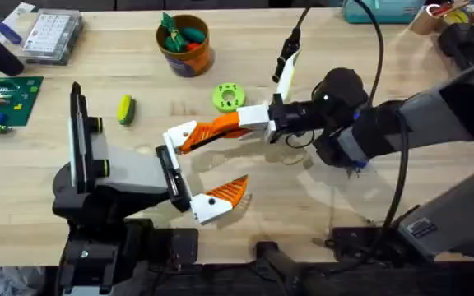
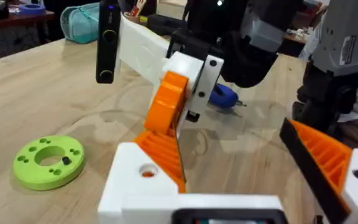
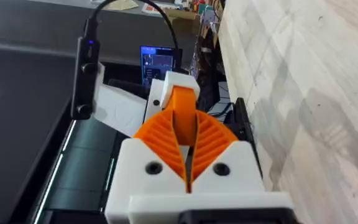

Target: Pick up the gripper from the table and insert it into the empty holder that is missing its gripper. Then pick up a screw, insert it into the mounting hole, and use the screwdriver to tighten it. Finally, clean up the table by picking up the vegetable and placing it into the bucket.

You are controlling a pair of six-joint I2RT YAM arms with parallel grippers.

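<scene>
My right gripper [image 1: 252,122] [image 3: 188,155] is shut on the gripper [image 1: 212,129] [image 3: 180,112], pads on its orange tip. Its white base points at the holder [image 1: 179,136] [image 2: 143,182] on the left arm's hand and touches it; I cannot tell how deep it sits. My left gripper [image 1: 208,164] stands open, its one mounted orange finger [image 1: 225,193] [image 2: 322,155] far from the holder. The vegetable [image 1: 125,108] lies on the table to the left. The bucket [image 1: 184,45] stands at the back with toys inside. A blue-handled screwdriver [image 2: 224,94] lies under the right arm. The screw sits in a hole of the lime-green ring.
A lime-green ring [image 1: 228,96] [image 2: 45,163] lies just behind the two grippers. A green circuit board [image 1: 6,99] and a clear plastic box [image 1: 52,33] sit at the far left. A black cable [image 1: 377,49] arcs over the right arm.
</scene>
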